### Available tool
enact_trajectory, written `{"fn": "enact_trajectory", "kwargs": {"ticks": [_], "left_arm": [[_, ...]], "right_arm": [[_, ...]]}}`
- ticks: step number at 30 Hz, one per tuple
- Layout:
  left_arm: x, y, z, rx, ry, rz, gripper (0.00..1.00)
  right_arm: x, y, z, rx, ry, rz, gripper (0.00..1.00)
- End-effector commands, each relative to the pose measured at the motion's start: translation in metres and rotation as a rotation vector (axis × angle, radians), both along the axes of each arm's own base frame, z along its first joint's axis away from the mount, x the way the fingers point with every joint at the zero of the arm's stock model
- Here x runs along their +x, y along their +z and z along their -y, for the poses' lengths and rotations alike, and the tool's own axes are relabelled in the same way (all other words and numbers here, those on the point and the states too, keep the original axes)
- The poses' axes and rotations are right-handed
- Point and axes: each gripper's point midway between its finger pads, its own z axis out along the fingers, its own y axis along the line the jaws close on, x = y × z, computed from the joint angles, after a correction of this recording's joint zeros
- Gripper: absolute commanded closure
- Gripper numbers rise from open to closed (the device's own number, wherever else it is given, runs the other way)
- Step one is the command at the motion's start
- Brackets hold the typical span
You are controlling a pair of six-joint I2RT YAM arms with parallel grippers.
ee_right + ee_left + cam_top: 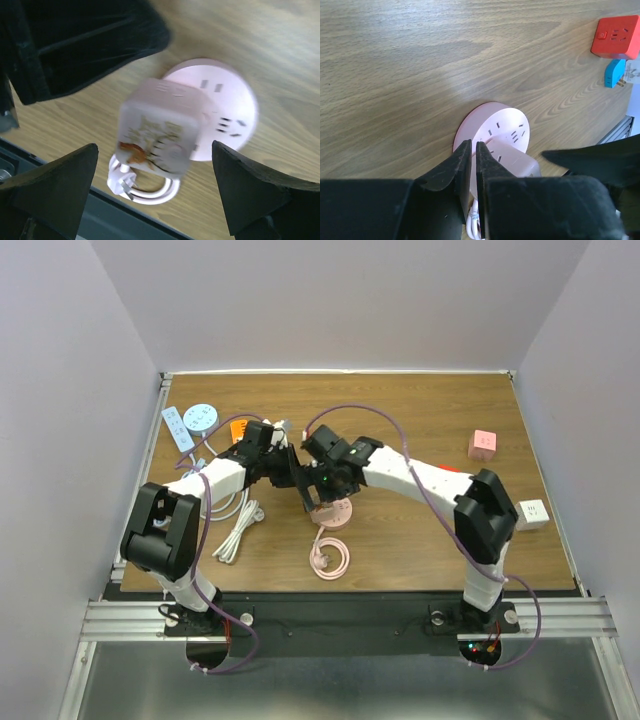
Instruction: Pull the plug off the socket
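A round pink socket (336, 514) lies at the table's middle, with a pink cube plug (159, 127) plugged into its face. In the left wrist view the socket (505, 125) sits just ahead of my left gripper (473, 146). That gripper is shut and empty, its tips on or just over the socket's near rim, beside the plug (517, 161). My right gripper (154, 146) is open, with its fingers (55, 187) standing wide on either side of the plug and not touching it. In the top view both grippers meet over the socket, left (299, 490) and right (324, 494).
The socket's pink cable (330, 558) is coiled near the front edge. A white cable (238, 530), a white power strip (178, 427) and a round blue socket (200, 416) lie at the left. A pink cube (483, 444) and a white cube (532, 514) lie at the right. A red socket cube (616, 36) and a blue plug (614, 72) lie beyond.
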Motion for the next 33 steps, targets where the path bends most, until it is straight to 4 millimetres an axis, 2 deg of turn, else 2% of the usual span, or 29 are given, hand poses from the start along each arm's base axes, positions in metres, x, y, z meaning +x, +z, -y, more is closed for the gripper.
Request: {"fn": "enact_trajectory", "kwargs": {"ticks": [1,9,13,17,19,20,22,23,24,25,27,30,31,33], "left_arm": [[0.011,0.019,0.01,-0.042,-0.025,0.061,0.8],[0.007,0.012,0.006,-0.026,-0.016,0.047,0.8],[0.007,0.011,0.006,-0.034,-0.014,0.057,0.8],[0.005,0.01,0.008,-0.052,-0.017,0.052,0.8],[0.003,0.012,0.013,-0.078,-0.032,0.056,0.8],[0.001,0.015,0.017,-0.104,-0.055,0.054,0.81],[-0.004,0.017,0.026,-0.132,-0.111,0.064,0.83],[-0.005,0.02,0.032,-0.142,-0.139,0.07,0.84],[-0.009,0.018,0.037,-0.151,-0.168,0.057,0.86],[-0.011,0.018,0.041,-0.156,-0.19,0.059,0.88],[-0.017,0.017,0.053,-0.176,-0.239,0.052,0.9],[-0.021,0.015,0.061,-0.223,-0.269,0.035,0.94],[-0.019,0.012,0.064,-0.236,-0.273,0.037,0.96],[-0.025,0.007,0.067,-0.272,-0.282,-0.002,0.98]], "right_arm": [[0.004,-0.006,-0.005,-0.096,-0.021,0.085,0.0],[0.005,-0.035,-0.007,-0.17,-0.042,0.074,0.0],[0.015,-0.034,-0.007,-0.189,-0.06,0.113,0.05],[0.021,-0.031,-0.015,-0.181,-0.03,0.128,0.16],[0.019,-0.031,-0.019,-0.171,0.002,0.119,0.32],[0.019,-0.026,-0.019,-0.163,0.009,0.125,0.5],[0.016,-0.023,-0.015,-0.165,0.032,0.127,0.73],[0.014,-0.022,-0.014,-0.168,0.046,0.131,0.93],[0.013,-0.02,-0.011,-0.172,0.059,0.138,1.0],[0.013,-0.014,-0.008,-0.175,0.09,0.157,1.0],[0.009,-0.017,-0.001,-0.197,0.141,0.162,1.0],[0.007,-0.019,0.007,-0.233,0.245,0.189,1.0],[0.009,-0.014,0.01,-0.24,0.285,0.217,1.0],[0.008,-0.018,0.015,-0.26,0.342,0.234,1.0]]}}
